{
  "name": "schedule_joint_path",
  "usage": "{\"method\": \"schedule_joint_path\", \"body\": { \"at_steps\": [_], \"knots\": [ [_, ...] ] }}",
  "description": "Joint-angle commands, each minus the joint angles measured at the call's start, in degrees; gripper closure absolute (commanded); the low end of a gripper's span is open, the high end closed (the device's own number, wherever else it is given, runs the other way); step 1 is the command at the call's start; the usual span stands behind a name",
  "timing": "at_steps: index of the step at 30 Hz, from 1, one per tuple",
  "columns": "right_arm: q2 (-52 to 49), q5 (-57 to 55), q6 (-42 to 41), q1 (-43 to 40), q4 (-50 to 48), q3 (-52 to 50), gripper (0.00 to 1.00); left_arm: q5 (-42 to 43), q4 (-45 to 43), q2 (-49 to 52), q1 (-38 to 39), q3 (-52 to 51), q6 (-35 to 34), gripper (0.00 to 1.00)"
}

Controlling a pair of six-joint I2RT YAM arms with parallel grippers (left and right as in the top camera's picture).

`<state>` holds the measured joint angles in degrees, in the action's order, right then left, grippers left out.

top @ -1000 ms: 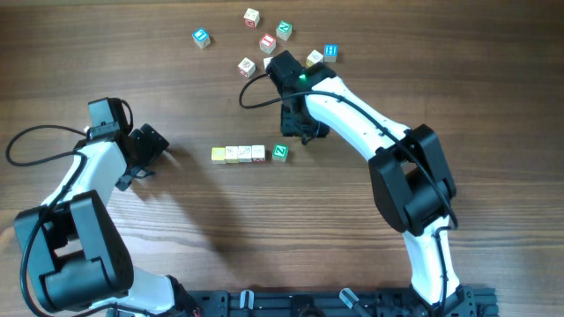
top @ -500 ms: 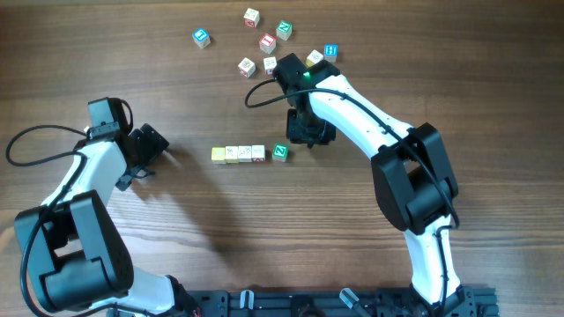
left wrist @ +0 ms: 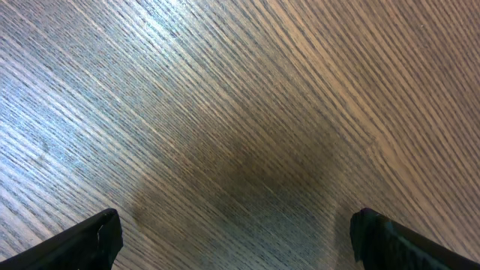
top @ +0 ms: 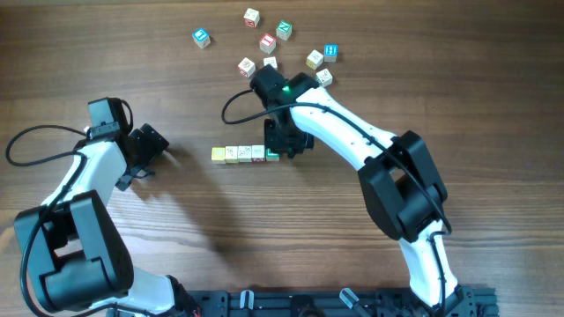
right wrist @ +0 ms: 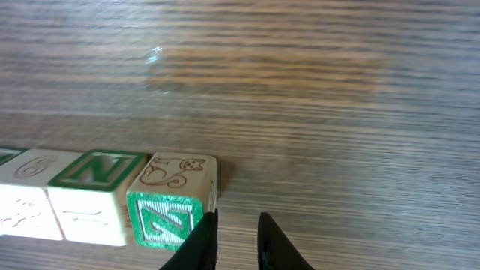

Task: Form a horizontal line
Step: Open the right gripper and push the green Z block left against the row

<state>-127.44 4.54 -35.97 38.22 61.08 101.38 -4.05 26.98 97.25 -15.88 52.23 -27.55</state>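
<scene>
Wood: line of cubes (top: 238, 154) on counter (top: 282, 238)

Your line lies mid-counter, with the green-faced cube (right wrist: 166, 217) touching its right end. Your right tool (right wrist: 237, 236): narrow, holding nothing, just beside that cube. Your left tool (left wrist: 236, 240): wide, well apart.

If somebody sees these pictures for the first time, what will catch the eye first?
The row of letter cubes at the middle of the table, with the right gripper at its right end beside the green-faced cube. Then the loose cubes scattered at the far side, and the left gripper apart at the left, over bare wood.
</scene>
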Motion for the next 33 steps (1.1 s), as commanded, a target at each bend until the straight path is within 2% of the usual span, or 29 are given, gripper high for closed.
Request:
{"method": "schedule_joint_path", "body": {
  "at_steps": [1, 11, 21, 27, 33],
  "knots": [
    [-0.6, 0.3, -0.1, 0.6, -0.9, -0.6, 0.81, -0.5, 0.0, 0.3, -0.1, -0.3, -0.1, 0.00],
    [-0.6, -1.0, -0.2, 0.4, -0.4, -0.6, 0.80, -0.5, 0.0, 0.3, -0.1, -0.3, -0.1, 0.00],
    [-0.6, -13.2, -3.2, 0.3, -3.7, -0.6, 0.79, -0.5, 0.0, 0.3, -0.1, -0.3, -0.1, 0.00],
    [-0.6, -10.2, -3.2, 0.3, -4.1, -0.6, 0.76, -0.5, 0.0, 0.3, -0.1, -0.3, -0.1, 0.00],
    [-0.6, -9.9, -3.1, 0.3, -11.3, -0.6, 0.76, -0.5, 0.0, 0.3, -0.1, -0.3, -0.1, 0.00]
  ]
}}
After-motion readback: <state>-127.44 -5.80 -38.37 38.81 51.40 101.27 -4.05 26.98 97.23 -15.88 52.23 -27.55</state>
